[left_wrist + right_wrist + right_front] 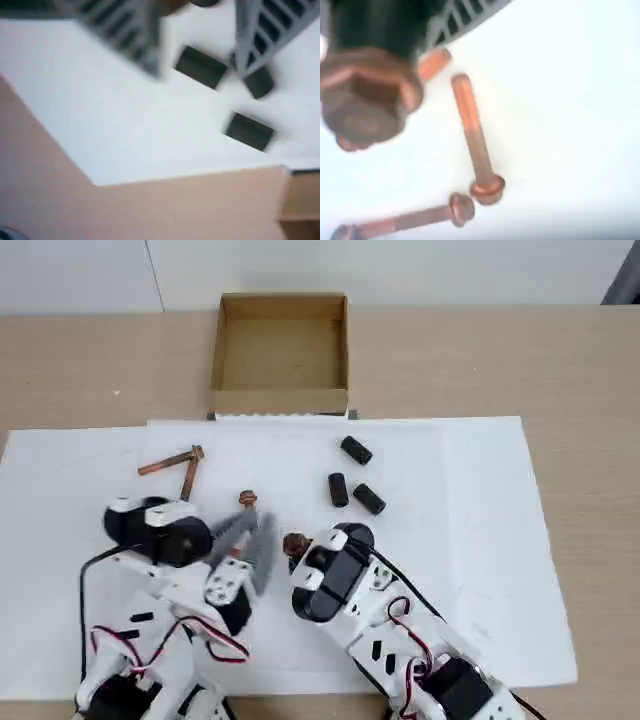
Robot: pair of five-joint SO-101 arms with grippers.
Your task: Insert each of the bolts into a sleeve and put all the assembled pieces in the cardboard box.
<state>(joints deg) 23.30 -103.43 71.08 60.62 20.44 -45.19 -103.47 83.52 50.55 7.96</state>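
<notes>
Copper bolt [365, 100], maybe sleeved already, sits pinched in the right end effector [300, 548], left end effector [248, 535] spread; next it needs carrying to the cardboard box [280, 400] at the top of the frame.

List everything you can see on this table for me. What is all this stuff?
cardboard box: one, brown, open-topped, at the paper's far edge.
sleeves: three, black, loose on the paper in front of the box.
loose bolts: two, copper, on the paper's left, heads together.
third bolt: one, copper, at the left gripper's tip.
held bolt: one, copper, in the right gripper.
paper sheet: one, white, under everything but the box.
table: one, tan.
left gripper: grey fingers, open.
right gripper: shut on the held bolt.
</notes>
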